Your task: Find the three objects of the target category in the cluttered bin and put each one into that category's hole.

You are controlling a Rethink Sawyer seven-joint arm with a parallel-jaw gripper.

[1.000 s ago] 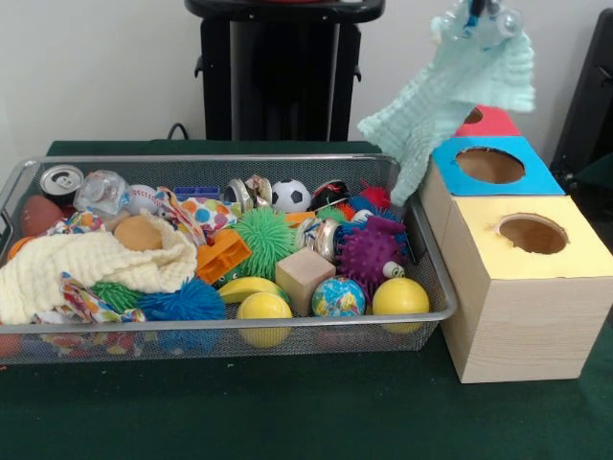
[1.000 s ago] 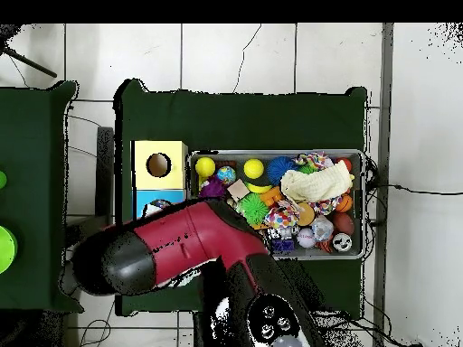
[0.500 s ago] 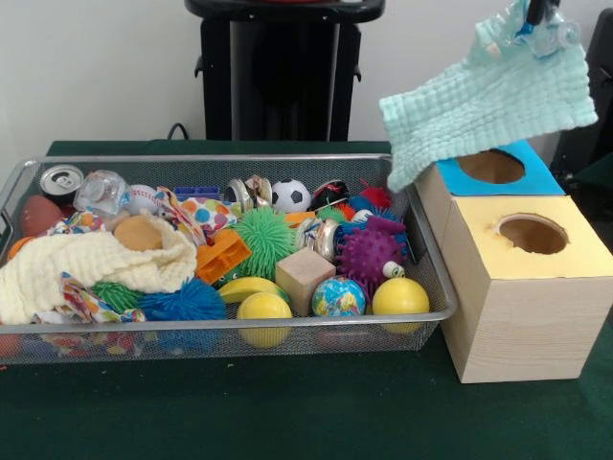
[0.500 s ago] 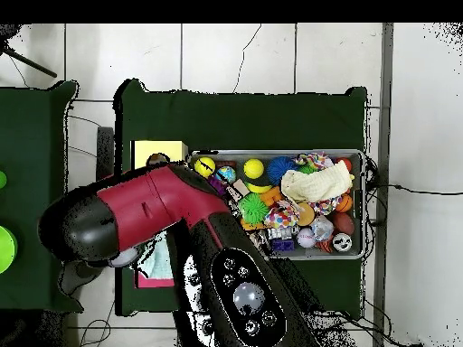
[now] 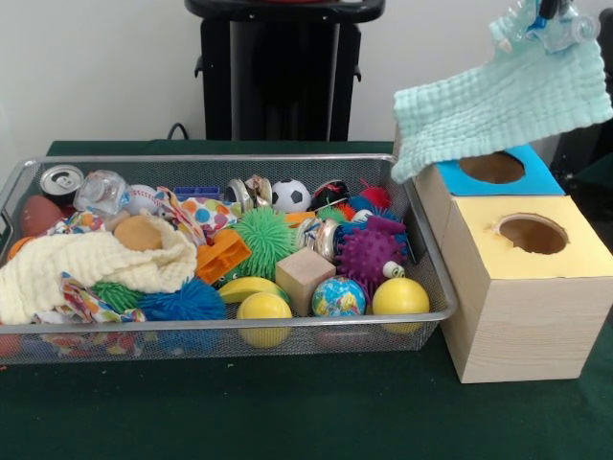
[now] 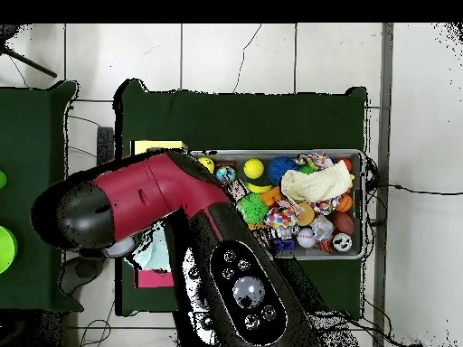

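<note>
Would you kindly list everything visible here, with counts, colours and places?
Wire bin: one, silver, on the green table.
Hole boxes: yellow top nearest the camera, blue top behind it; a red one shows only in the overhead view.
Mint cloth: one, hanging from the gripper above the blue box.
Cream cloth: one, bin's left side in the front view.
Yellow balls: two at the bin's near edge, a globe ball between them.
Spiky balls: green, purple, blue.
Wooden cube: one, mid bin.
Soccer ball: far edge.
Can: far-left corner.
Arm: red and black.
Gripper: shut on the mint cloth.
</note>
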